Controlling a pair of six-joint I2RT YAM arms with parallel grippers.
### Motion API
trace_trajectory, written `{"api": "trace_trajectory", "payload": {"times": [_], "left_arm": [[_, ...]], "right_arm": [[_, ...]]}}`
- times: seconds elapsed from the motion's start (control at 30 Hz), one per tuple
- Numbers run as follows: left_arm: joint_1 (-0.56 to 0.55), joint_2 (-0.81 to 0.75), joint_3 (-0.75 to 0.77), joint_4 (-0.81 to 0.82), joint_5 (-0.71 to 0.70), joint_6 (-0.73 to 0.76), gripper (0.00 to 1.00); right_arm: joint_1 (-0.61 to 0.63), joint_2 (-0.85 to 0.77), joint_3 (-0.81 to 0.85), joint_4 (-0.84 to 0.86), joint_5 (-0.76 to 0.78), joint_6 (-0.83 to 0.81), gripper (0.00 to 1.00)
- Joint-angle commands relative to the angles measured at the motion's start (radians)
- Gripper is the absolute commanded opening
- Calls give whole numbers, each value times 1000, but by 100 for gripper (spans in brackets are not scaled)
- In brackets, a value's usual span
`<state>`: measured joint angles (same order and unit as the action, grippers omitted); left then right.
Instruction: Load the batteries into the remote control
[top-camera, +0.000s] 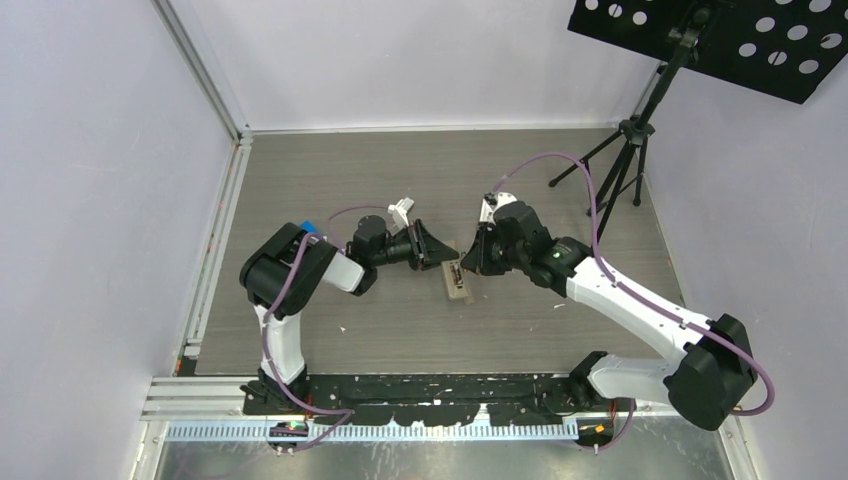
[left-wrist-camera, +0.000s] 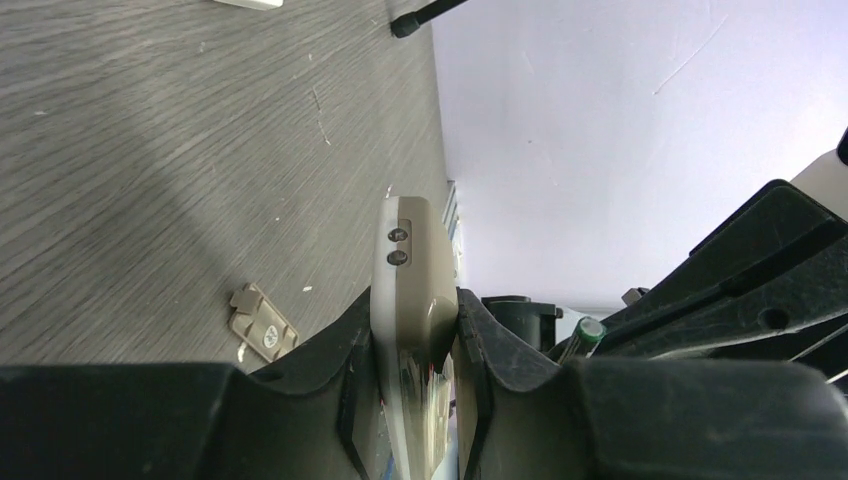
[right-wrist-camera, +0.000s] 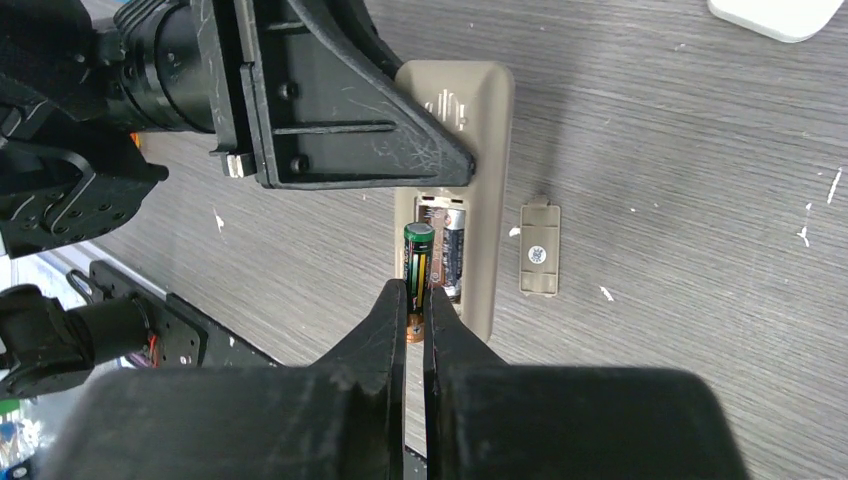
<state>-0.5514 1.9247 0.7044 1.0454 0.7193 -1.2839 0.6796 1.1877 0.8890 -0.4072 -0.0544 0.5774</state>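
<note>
Step in hand: second-battery insertion. Left gripper (left-wrist-camera: 415, 335) clamped on remote control (right-wrist-camera: 480, 150), table centre. Right gripper (right-wrist-camera: 415, 297) pinches battery (right-wrist-camera: 418, 255), tilted over recess (right-wrist-camera: 432, 208); seated battery (right-wrist-camera: 454, 255) at its 3 o'clock. Next, likely: press it flat, gently.

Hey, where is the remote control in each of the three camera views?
Top external: the remote control is at picture centre, between both arms.
Left wrist: bottom centre, seen narrow.
Right wrist: centre, recess up, with a battery pinched by the right hand.
Shared landmark: the left hand clamping it.
</note>
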Motion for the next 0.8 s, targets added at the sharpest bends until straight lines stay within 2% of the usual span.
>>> {"api": "trace_trajectory", "payload": {"times": [0.0,0.77], "left_arm": [[-27,11,21,169,-6,-61,0],[-40,31,44,199,-26,-81,0]], "right_arm": [[13,27,61,-29,-34,-49,5],[21,117,123,-162,-74,-75,12]]}}
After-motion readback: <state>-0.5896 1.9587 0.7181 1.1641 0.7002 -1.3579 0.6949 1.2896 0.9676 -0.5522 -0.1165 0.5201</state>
